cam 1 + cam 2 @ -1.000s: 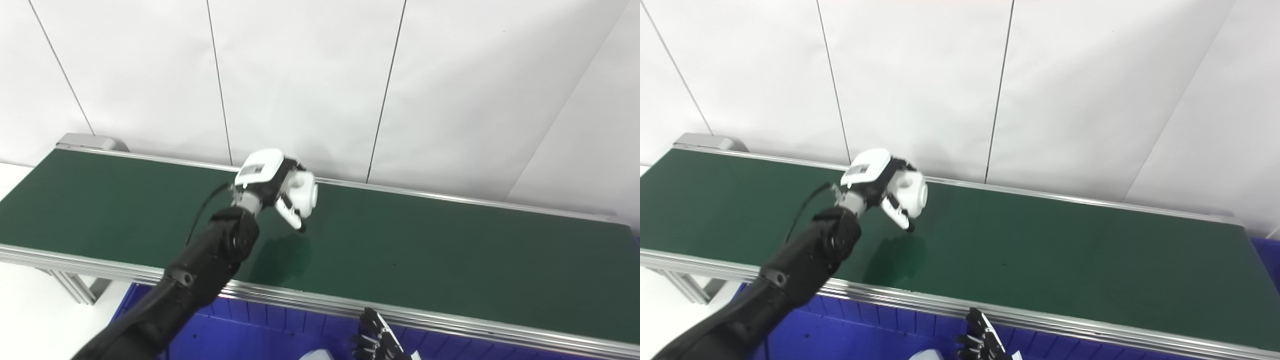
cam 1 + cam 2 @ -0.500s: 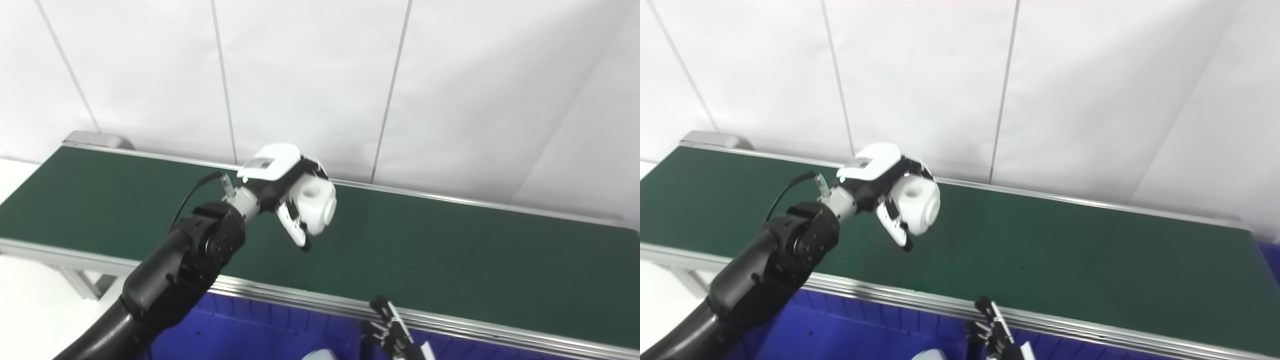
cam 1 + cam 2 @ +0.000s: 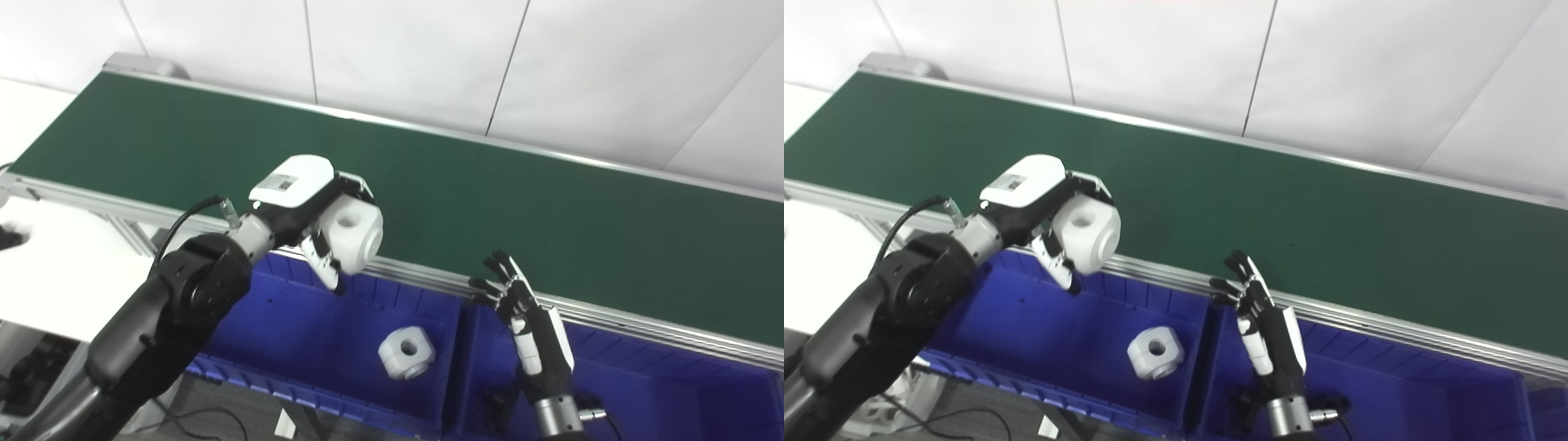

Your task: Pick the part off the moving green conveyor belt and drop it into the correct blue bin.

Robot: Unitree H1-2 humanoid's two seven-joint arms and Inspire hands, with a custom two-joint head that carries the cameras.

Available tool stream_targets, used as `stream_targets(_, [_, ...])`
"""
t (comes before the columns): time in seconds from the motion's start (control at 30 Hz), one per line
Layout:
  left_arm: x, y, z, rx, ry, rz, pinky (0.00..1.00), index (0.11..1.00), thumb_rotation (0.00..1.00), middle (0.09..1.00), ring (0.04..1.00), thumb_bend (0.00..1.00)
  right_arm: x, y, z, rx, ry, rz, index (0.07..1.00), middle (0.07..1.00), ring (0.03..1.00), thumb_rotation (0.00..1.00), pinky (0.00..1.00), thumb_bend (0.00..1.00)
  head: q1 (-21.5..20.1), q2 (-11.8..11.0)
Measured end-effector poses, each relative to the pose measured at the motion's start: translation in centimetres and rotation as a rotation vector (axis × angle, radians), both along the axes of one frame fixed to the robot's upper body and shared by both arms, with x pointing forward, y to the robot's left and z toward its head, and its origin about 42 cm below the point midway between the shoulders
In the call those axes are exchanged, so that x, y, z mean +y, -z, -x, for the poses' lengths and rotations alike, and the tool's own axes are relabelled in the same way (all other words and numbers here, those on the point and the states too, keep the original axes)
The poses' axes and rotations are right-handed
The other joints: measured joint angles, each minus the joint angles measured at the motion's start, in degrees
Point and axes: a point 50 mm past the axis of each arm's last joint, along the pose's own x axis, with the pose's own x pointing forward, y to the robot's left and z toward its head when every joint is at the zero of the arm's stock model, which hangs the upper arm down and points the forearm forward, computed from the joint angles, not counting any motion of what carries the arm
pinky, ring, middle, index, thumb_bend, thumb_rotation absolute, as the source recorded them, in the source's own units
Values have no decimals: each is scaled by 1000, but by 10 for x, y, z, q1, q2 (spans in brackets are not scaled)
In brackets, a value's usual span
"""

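My left hand [image 3: 306, 205] is shut on a white part [image 3: 355, 233], a chunky block with a round hole in its face. It hangs above the near rail of the green conveyor belt [image 3: 551, 202], over the far edge of the left blue bin [image 3: 275, 324]. A second white part [image 3: 406, 352] of similar shape lies at the bottom of that bin, near its right wall. My right hand [image 3: 523, 306] is raised with its fingers spread, open and empty, over the right blue bin [image 3: 674, 392].
The belt's aluminium near rail [image 3: 612, 312] runs just behind both bins. A divider wall [image 3: 456, 343] separates the two bins. A white tabletop [image 3: 55, 257] lies at the left, and cables [image 3: 208, 422] trail on the floor below.
The camera has tilted down, bringing both bins into view. My left hand has carried the white part back from over the belt to above the left bin's far edge. The right hand has risen.
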Motion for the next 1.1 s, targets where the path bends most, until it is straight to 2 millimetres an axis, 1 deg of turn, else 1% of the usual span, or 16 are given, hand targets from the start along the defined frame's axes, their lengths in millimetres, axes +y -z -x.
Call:
stream_targets(0.07, [2,5,6,11,-6,-9,251,533,0,446,358,496,1,-2,0,-2,0,-2,943,911,788,935,708,826,0,0])
stream_targets(0.13, [3,10,14,26,-13,-17,282,534,0,468,370,498,2,-4,-1,-4,0,-5,943,913,787,936,709,825,2,9])
stream_targets(0.23, [1,21,23,53,-5,-32,299,531,0,484,378,498,2,-6,-1,-2,2,-5,942,912,785,934,707,828,2,9])
stream_targets(0.37, [-1,47,32,115,-12,-63,304,533,0,476,380,498,2,-5,-2,8,2,-8,945,914,789,933,710,849,6,11])
stream_targets(0.47, [-4,62,39,154,-5,-92,312,532,0,480,384,499,2,-5,-2,17,1,-8,945,913,790,933,709,862,9,12])
stream_targets(0.53, [-4,73,41,175,-11,-103,312,539,0,484,381,497,2,-6,-2,18,1,-9,942,912,789,929,706,849,9,12])
stream_targets(0.7, [-10,106,44,207,-63,-101,310,539,0,490,382,497,2,-7,-2,18,2,-10,941,911,786,923,709,839,11,12])
stream_targets(0.77, [-9,122,43,190,-85,-104,315,527,0,490,387,499,2,-8,-2,19,1,-15,941,912,790,918,708,841,11,12])
stream_targets(0.87, [-6,143,44,159,-134,-109,292,544,0,481,371,495,2,-10,-2,12,1,-28,940,912,789,922,707,839,11,12])
stream_targets(0.97, [-7,152,44,116,-161,-89,278,550,0,475,363,494,2,-11,-2,9,1,-29,945,913,787,927,707,843,11,11])
stream_targets(1.1, [-9,157,45,87,-176,-66,257,552,0,462,349,492,2,-11,-2,10,1,-29,946,912,786,929,708,842,10,11])
